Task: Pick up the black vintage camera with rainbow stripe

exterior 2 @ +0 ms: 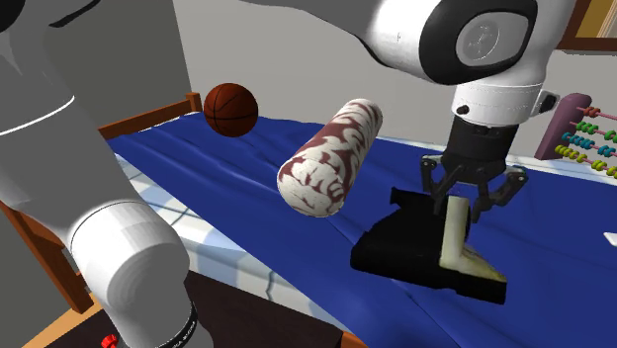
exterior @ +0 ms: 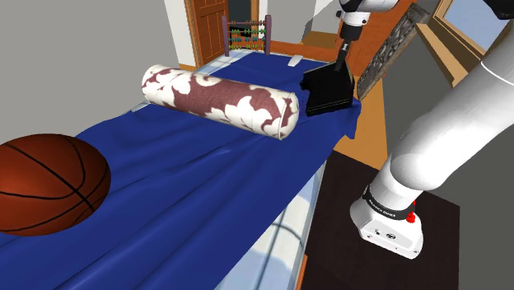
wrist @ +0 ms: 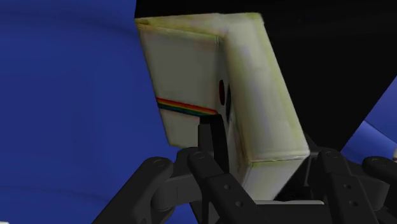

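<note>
One boxy black vintage camera (exterior 2: pixel 400 247) with a cream front panel sits on the rumpled blue bed sheet (exterior 2: pixel 297 232), right of centre in the second exterior view and near the sheet's far corner at the upper right of the shoulder view. From where I stand it looks to be resting on the cloth, its pale panel tilted upward. The all-black two-finger gripper (exterior 2: pixel 463 206) hangs straight over it from the white arm. Its jaws are parted and straddle that cream panel, one to each side and close to it, with no clear sign of a squeeze. Up close in the wrist view, a thin rainbow stripe (wrist: pixel 184 107) runs across the cream face, just ahead of the gripper.

Beside the camera, towards the middle of the bed, lies a long maroon bolster pillow with white floral print (exterior: pixel 218 100). An orange-brown basketball (exterior: pixel 45 183) rests well apart from both, at the lower left of the shoulder view. A small abacus with coloured beads (exterior: pixel 247 35) stands beyond the bed's far end, near a brown wooden door (exterior: pixel 206 25).
</note>
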You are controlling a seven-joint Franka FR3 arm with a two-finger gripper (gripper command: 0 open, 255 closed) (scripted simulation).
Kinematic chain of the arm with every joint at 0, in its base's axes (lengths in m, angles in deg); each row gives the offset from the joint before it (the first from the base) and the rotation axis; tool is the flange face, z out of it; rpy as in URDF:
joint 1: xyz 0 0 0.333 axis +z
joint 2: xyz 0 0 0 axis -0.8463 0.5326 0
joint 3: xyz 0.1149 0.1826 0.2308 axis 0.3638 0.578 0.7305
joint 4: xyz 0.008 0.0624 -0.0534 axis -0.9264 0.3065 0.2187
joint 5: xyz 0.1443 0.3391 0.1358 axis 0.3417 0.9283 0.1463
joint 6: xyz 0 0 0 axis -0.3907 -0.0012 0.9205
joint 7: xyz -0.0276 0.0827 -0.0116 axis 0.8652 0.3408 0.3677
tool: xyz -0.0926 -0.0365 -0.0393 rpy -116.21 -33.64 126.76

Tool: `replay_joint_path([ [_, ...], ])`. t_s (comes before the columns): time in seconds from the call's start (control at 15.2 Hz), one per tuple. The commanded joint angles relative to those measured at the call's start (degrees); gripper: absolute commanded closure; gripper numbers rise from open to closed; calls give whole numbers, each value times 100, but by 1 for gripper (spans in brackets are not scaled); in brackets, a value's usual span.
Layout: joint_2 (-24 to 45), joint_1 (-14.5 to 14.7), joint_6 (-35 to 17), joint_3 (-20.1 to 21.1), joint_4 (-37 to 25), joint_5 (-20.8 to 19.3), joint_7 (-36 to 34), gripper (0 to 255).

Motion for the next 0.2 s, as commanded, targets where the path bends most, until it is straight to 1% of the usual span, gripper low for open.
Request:
replay_joint_path([
  [0.0,-71,-4,141,29,-109,-31,-27,255],
  [0.13,-74,-4,153,30,-119,-32,-29,255],
])
